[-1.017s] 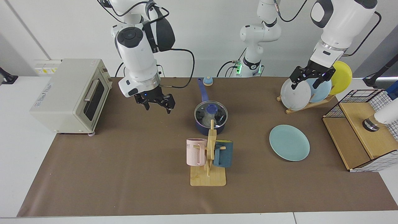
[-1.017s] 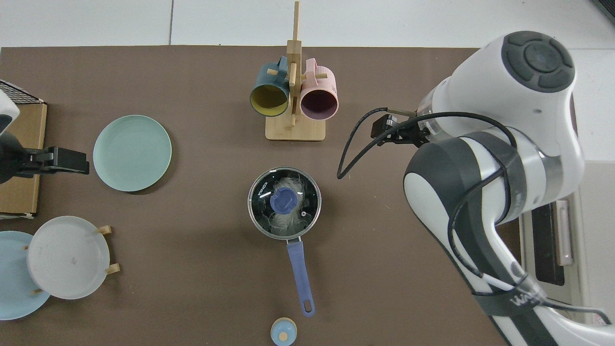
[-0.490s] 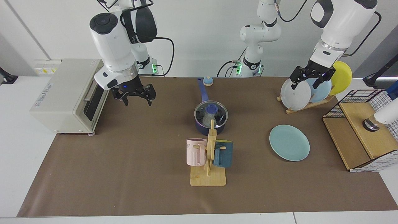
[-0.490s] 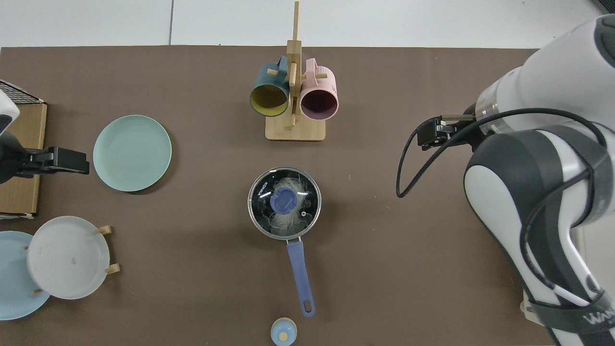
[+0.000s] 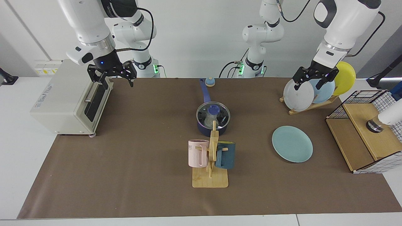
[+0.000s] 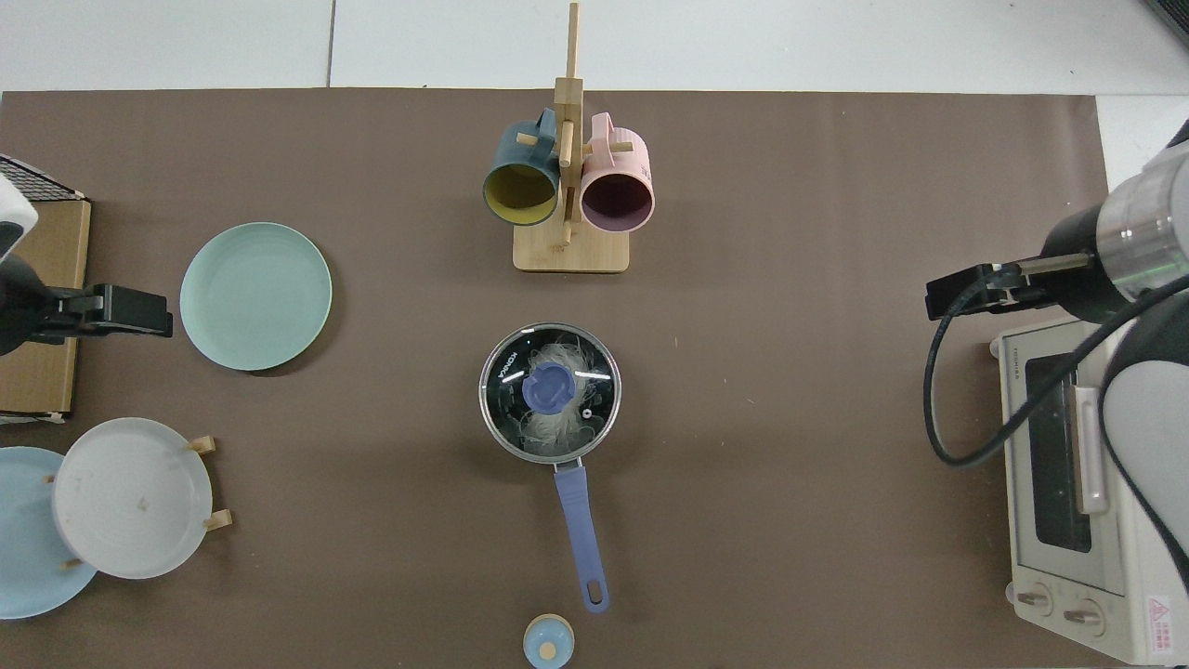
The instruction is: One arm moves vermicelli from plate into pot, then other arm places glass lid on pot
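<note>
From my remote seat, nearest the camera was the mug rack (image 5: 209, 163), with a pink mug (image 5: 198, 153) and a dark teal mug (image 5: 225, 155) hung on it, toward the front edge of the desk (image 5: 125, 175). The teal plate (image 5: 292, 143) lay bare toward the desk's end by the left arm. Behind the rack, mid-desk, sat the pot (image 5: 213, 121) with the glass lid (image 6: 549, 391) flat on its rim and the vermicelli (image 6: 557, 423) visible through the glass. So both steps looked done to me.

Further back, the right gripper (image 5: 112, 72) hung with fingers spread and empty, high over the desk in front of the toaster oven's door at the other end. The left gripper (image 5: 315, 78) waited, fingers apart, high above the teal plate, well clear of the plate rack near the back edge.

Risks, I reckoned: the left fingers sat well clear of the grey plate in the rack, but the right gripper could knock the oven if it dipped toward the door.
</note>
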`<act>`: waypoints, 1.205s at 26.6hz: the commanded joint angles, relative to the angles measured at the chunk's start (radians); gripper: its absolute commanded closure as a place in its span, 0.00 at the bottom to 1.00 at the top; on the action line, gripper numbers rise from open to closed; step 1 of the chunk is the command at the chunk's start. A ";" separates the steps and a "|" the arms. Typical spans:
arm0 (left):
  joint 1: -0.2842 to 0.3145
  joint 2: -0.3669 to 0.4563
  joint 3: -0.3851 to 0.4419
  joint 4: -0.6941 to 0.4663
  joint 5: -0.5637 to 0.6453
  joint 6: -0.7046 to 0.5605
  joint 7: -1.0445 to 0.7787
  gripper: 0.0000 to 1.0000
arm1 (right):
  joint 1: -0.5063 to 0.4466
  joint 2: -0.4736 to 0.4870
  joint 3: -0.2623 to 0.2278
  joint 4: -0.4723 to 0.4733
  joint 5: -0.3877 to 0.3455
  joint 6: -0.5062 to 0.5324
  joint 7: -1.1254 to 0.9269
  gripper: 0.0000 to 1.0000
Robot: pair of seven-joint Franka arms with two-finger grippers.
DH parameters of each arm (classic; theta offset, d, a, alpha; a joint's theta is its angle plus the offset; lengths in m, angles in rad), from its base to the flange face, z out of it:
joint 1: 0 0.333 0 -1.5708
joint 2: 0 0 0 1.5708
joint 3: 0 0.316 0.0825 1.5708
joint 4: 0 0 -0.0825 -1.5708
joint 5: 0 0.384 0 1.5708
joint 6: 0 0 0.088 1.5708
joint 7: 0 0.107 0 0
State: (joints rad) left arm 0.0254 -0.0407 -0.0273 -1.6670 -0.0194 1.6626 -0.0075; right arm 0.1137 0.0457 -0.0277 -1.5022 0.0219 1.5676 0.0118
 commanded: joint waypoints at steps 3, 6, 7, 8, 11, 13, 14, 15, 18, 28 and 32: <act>0.002 -0.010 -0.003 0.000 0.019 -0.015 0.007 0.00 | -0.063 -0.064 0.014 -0.036 -0.013 -0.004 -0.110 0.00; 0.002 -0.010 -0.003 0.000 0.019 -0.015 0.007 0.00 | -0.083 -0.078 0.015 -0.039 -0.013 -0.009 -0.133 0.00; 0.002 -0.010 -0.003 0.000 0.019 -0.015 0.007 0.00 | -0.089 -0.079 0.015 -0.038 -0.013 -0.011 -0.142 0.00; 0.002 -0.010 -0.003 0.000 0.019 -0.015 0.007 0.00 | -0.095 -0.082 0.015 -0.039 -0.011 -0.012 -0.156 0.00; 0.002 -0.010 -0.003 0.000 0.019 -0.015 0.007 0.00 | -0.100 -0.087 0.015 -0.055 -0.011 -0.012 -0.167 0.00; 0.002 -0.010 -0.003 0.000 0.019 -0.015 0.007 0.00 | -0.101 -0.095 0.015 -0.065 -0.011 -0.001 -0.165 0.00; 0.002 -0.010 -0.003 0.000 0.019 -0.015 0.007 0.00 | -0.101 -0.095 0.015 -0.069 -0.011 -0.001 -0.165 0.00; 0.002 -0.010 -0.003 0.000 0.019 -0.015 0.007 0.00 | -0.101 -0.095 0.015 -0.069 -0.010 -0.001 -0.165 0.00; 0.002 -0.010 -0.003 0.000 0.019 -0.015 0.007 0.00 | -0.105 -0.093 0.015 -0.059 -0.008 -0.009 -0.162 0.00; 0.002 -0.010 -0.003 0.000 0.019 -0.015 0.007 0.00 | -0.098 -0.096 0.017 -0.066 0.009 -0.034 -0.098 0.00; 0.002 -0.010 -0.003 0.000 0.019 -0.015 0.007 0.00 | -0.101 -0.096 0.015 -0.064 0.009 -0.034 -0.024 0.00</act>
State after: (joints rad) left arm 0.0254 -0.0407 -0.0273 -1.6670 -0.0194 1.6624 -0.0075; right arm 0.0306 -0.0272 -0.0229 -1.5442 0.0198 1.5452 -0.0824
